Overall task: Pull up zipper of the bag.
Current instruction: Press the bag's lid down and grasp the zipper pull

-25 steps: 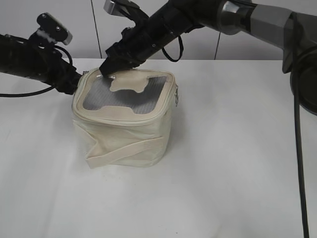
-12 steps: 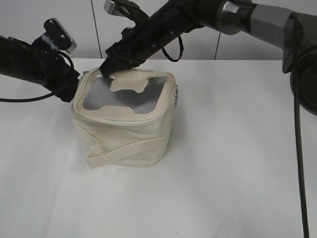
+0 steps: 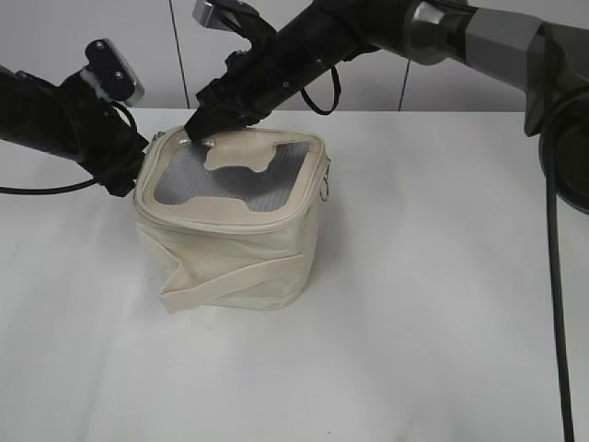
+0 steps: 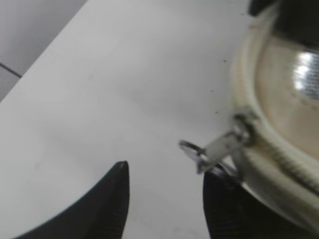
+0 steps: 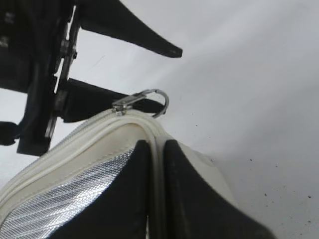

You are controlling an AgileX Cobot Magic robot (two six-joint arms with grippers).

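The cream bag (image 3: 235,249) stands on the white table, with the grey mesh lid (image 3: 221,180) on top. My right gripper (image 3: 196,129) reaches across and is shut on the lid rim at the far left corner; the right wrist view shows its fingers (image 5: 179,199) pinching the zipper track (image 5: 158,134). One silver ring pull (image 5: 155,102) sticks out of that corner. My left gripper (image 4: 167,184) is open, and the ring pull (image 4: 202,154) hangs just above its right finger, not gripped. A second ring pull (image 3: 326,180) hangs on the bag's right side.
The left arm (image 3: 55,115) lies over the table at the left and the right arm (image 3: 368,28) comes in from the top right. A cream strap (image 3: 230,281) runs across the bag's front. A grey panelled wall stands behind the table.
My left gripper has moved slightly down and turned a little at the bag's left corner. The right gripper and the bag have not moved.
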